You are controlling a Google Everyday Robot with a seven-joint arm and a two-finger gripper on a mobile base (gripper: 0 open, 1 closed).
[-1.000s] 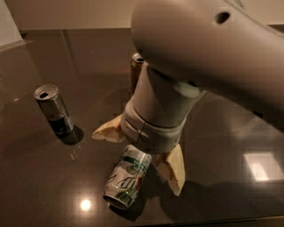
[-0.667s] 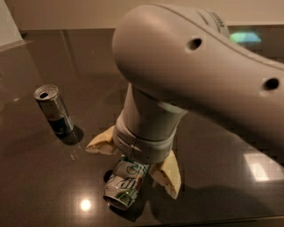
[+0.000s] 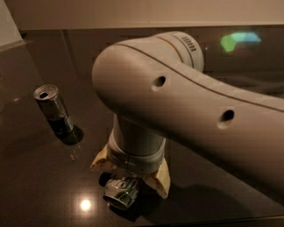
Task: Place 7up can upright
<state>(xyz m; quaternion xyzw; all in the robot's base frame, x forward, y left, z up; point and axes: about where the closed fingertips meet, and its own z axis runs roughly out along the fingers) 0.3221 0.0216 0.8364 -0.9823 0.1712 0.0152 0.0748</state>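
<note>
The 7up can (image 3: pixel 120 194) lies on its side on the dark table (image 3: pixel 40 186), its open end toward the front left. Only its lower part shows; the rest is hidden under the wrist. My gripper (image 3: pixel 129 179) points straight down over the can. Its tan fingers (image 3: pixel 160 179) are spread open, one on each side of the can. They stand close around it and are not closed on it. The big white arm (image 3: pixel 186 111) fills the middle and right of the view.
A slim silver-and-dark can (image 3: pixel 54 110) stands upright at the left, apart from the gripper. A bright light reflection (image 3: pixel 85 205) lies on the table left of the 7up can. The table's back edge meets a pale wall (image 3: pixel 133 13).
The arm has come down and forward over the 7up can, so the fingers now straddle it and more of it is covered. The brown can behind is now hidden by the arm.
</note>
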